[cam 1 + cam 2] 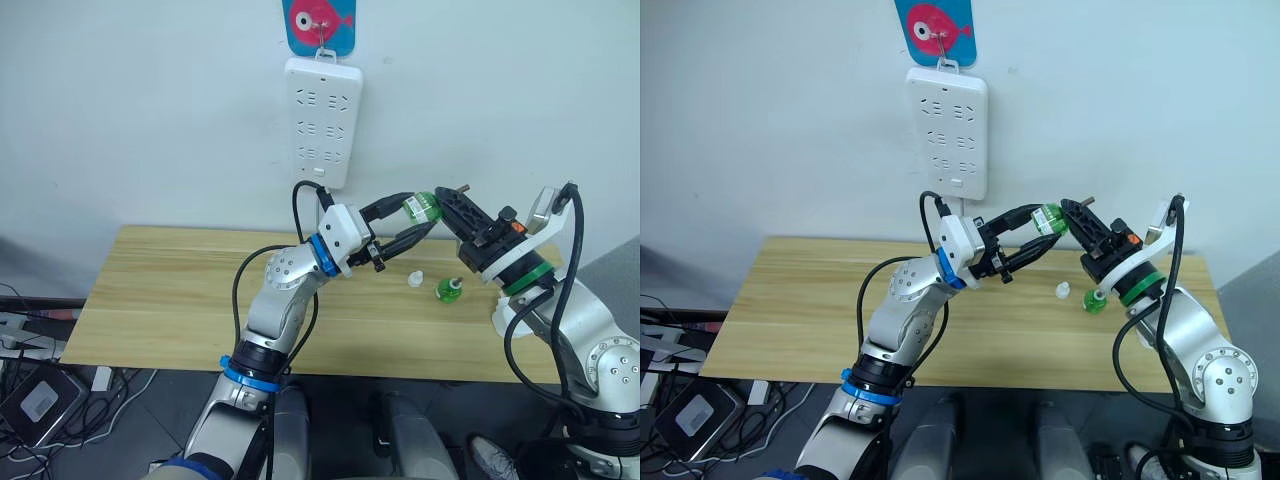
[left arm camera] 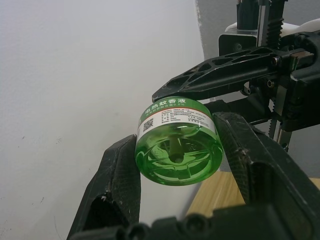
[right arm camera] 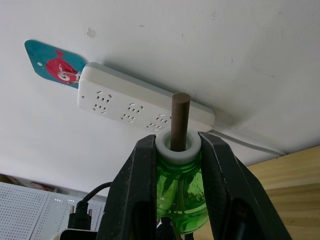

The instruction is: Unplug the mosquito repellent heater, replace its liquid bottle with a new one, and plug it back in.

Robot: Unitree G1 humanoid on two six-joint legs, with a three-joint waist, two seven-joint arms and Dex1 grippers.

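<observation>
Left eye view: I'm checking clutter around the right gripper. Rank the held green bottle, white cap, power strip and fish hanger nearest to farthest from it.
1. Held green bottle: clamped in the right gripper, above the table.
2. White cap: on the table below.
3. Power strip: on the wall, upper left.
4. Fish hanger: on the wall, above the strip.

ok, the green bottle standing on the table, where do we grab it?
Probably across the round body of the green bottle, fingers level, from the robot's side: it stands upright and its top is narrower. Mind the white cap beside it.
</observation>
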